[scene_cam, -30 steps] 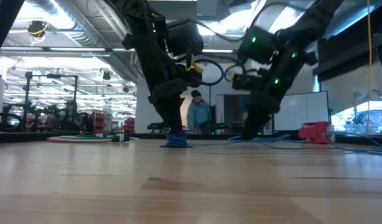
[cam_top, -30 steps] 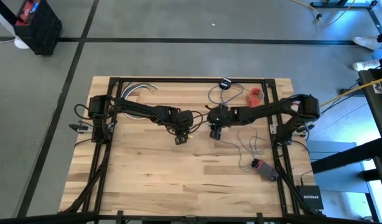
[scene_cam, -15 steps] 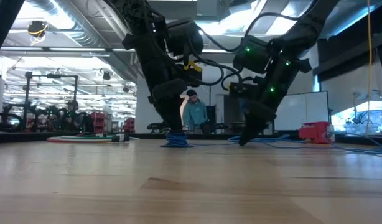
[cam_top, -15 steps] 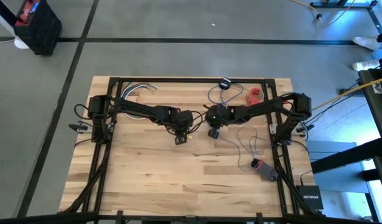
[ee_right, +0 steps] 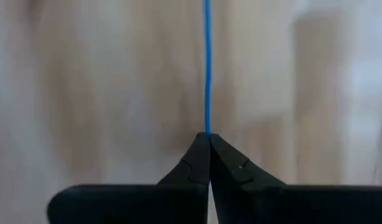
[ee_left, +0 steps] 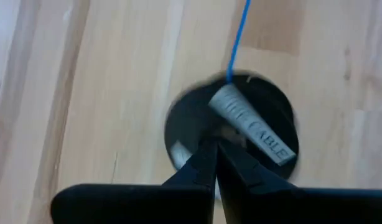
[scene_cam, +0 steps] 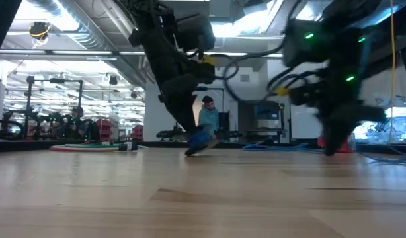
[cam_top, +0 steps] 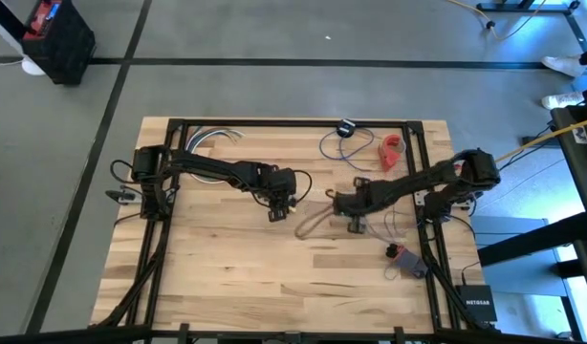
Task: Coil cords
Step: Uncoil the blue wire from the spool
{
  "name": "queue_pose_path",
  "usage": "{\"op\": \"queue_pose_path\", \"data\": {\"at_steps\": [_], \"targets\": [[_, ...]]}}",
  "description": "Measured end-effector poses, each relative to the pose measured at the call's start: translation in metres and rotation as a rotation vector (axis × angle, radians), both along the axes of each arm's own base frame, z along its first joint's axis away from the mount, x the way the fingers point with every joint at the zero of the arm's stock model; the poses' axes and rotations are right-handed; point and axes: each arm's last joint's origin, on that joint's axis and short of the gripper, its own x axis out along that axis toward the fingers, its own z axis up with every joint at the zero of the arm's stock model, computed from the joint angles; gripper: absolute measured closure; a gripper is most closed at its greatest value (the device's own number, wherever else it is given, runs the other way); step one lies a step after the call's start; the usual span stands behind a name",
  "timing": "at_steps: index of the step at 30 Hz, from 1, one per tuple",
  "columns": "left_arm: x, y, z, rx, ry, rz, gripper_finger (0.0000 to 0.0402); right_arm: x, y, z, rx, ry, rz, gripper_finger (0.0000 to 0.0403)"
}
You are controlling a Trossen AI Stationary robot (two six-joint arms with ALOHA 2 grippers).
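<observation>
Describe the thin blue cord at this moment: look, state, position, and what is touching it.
The cord is a very thin blue line, pinched in the shut right gripper and running straight away from its tips. From above it lies in loose loops on the table near the right arm, more loops further back by a small black disc. The shut left gripper has its tips at a black disc with a grey printed label.

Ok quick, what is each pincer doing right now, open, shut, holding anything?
Left pincer: shut, tips at the black disc on the cord's end.
Right pincer: shut on the thin blue cord.
</observation>
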Motion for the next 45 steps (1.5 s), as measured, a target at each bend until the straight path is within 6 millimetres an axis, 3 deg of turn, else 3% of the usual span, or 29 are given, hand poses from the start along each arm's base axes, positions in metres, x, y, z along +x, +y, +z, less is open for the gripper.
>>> {"op": "queue_pose_path", "data": {"at_steps": [5,12,22,36,40,45], "targets": [[-0.008,-0.005,0.009,-0.005,0.022,0.013,0.0398,-0.030,0.018,0.010,-0.015,0.101,-0.025,0.0400],[-0.008,-0.006,0.009,-0.012,0.016,0.033,0.0398,-0.058,0.026,0.010,-0.020,0.049,-0.072,0.0399],[0.018,-0.020,0.023,-0.013,-0.265,-0.149,0.0398,-0.044,0.028,0.011,0.008,-0.116,-0.020,0.0392],[0.028,-0.047,0.006,-0.082,-0.245,-0.195,0.0401,-0.042,0.028,0.012,0.001,-0.137,0.002,0.0395],[0.031,-0.048,-0.010,-0.093,-0.200,-0.189,0.0401,-0.041,0.029,0.012,0.003,-0.146,0.002,0.0396],[0.034,-0.047,-0.009,-0.086,-0.177,-0.198,0.0401,-0.040,0.029,0.012,0.005,-0.155,0.002,0.0394]]}}
